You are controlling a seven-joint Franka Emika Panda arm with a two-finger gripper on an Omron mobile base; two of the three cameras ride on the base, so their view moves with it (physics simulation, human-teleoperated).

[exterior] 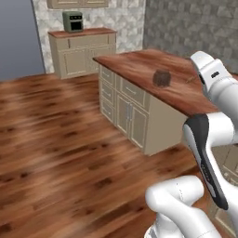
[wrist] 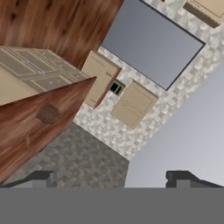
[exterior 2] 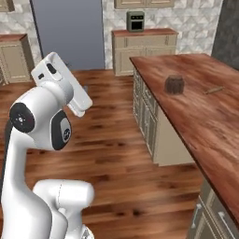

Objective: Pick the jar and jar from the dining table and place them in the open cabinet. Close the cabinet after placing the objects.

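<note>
You're looking at evenly lit, fairly bright rendered views with no visible lamp or window; pale streaks of sheen run across the wood floor (exterior: 60, 139) toward 8 o'clock in the left base view and lie on the dining table (exterior 2: 205, 112) top at 3 o'clock in the right base view. Shadows are soft and faint, darkest on the floor under the table's end. Everything is low-resolution and slightly soft, so the jar (exterior: 161, 78) reads as a dark smudge, and the hand view is rolled hard.

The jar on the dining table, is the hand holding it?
No, the jar stands alone on the dining table.
</note>
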